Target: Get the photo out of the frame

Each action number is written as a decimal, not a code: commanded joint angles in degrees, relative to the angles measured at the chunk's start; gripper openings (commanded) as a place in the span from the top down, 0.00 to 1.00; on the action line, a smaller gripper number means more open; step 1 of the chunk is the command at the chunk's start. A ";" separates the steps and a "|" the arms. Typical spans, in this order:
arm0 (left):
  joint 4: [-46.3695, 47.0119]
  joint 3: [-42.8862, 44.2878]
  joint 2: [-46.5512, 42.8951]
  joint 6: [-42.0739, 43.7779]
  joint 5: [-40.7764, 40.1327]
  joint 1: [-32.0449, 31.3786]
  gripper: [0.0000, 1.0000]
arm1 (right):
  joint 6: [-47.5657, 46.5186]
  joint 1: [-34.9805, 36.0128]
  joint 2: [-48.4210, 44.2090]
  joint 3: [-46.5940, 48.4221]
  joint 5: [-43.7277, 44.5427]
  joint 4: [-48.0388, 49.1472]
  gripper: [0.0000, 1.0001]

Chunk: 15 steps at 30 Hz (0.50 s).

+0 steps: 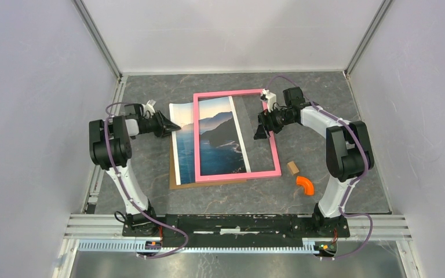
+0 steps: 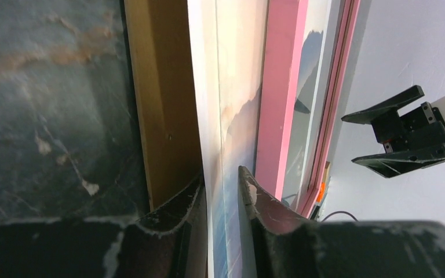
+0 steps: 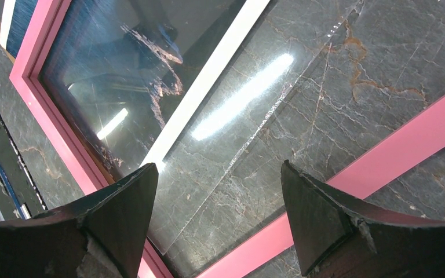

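Photo (image 1: 184, 152), white-bordered sea-cliff print, lay half out at the pink-rimmed rectangular frame's (image 1: 237, 174) 9 o'clock, edge between left gripper's closing fingers; right gripper (image 3: 219, 185) gaped above. Judged mid-withdrawal; next, flat pull toward 9 o'clock.

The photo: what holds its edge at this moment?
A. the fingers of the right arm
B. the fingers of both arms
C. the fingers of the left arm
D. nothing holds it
D: in the left wrist view the left fingers are still apart around the edge of the photo, while the right fingers stand wide open above the frame.
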 commanded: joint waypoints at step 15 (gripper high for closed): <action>-9.82 -1.53 -13.31 6.50 0.02 0.15 0.98 | -0.47 -1.44 -0.72 0.21 -0.08 -0.96 0.16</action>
